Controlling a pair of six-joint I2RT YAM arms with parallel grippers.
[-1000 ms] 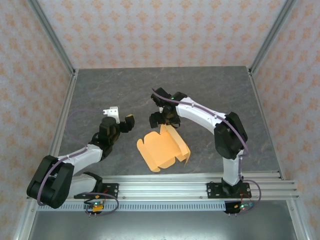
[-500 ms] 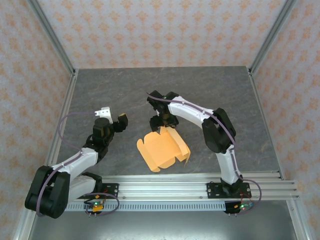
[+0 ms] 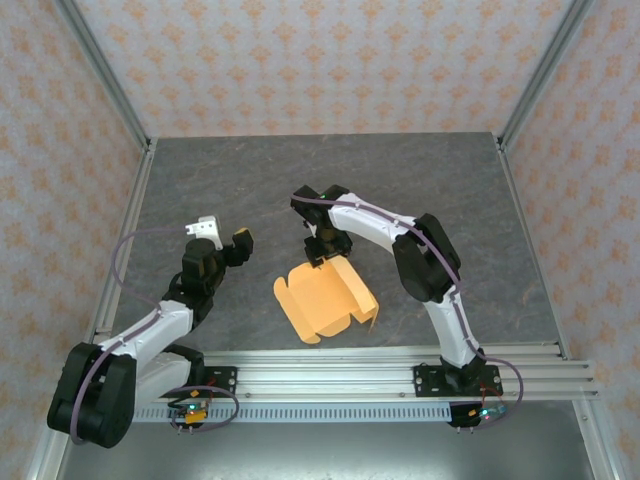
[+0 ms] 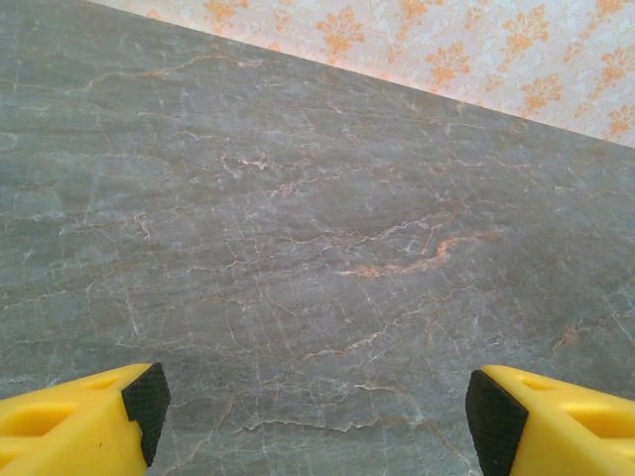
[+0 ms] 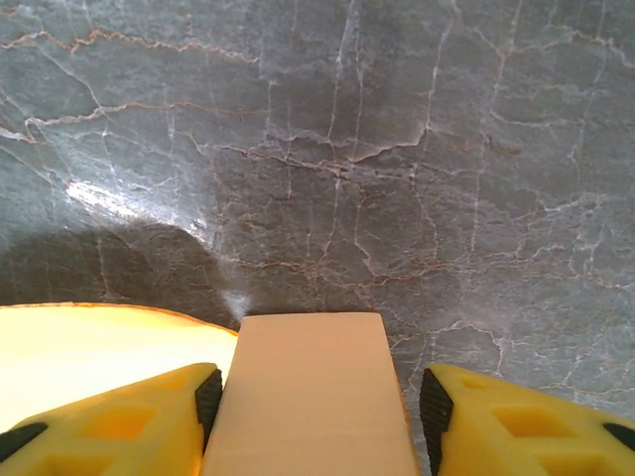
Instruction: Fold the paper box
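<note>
**Right gripper (image 3: 325, 245) set around the far flap of the paper box (image 3: 320, 295)**

You have the paper box lying near the middle of the table (image 3: 400, 180), a little toward the near edge. It is for the most part flat, with its right side panel already raised and curled. In the right wrist view its far flap (image 5: 308, 387) stands between the two yellow fingers. The left pad (image 5: 208, 397) looks to lie against the flap's edge, and a thin strip of table shows before the right pad (image 5: 434, 402). So the jaws are part-way apart and have not clamped the flap.

I judge that the step in hand is to take this flap and turn it over its crease. To do it well, bring the pads onto the flap evenly, because thin cardboard buckles if one side pushes first. Then lead the flap in an arc around the crease and do not pull it straight, or the whole sheet may slide.

Your left gripper (image 3: 225, 238) hangs to the left of the box, well apart from it, with jaws wide and nothing between them. It could press the sheet down while you fold.

Some things you cannot make out: the crease at the flap's root is cut off at the bottom of the wrist view, the slits are too small to see from above, and the right arm covers the box's far edge.
</note>
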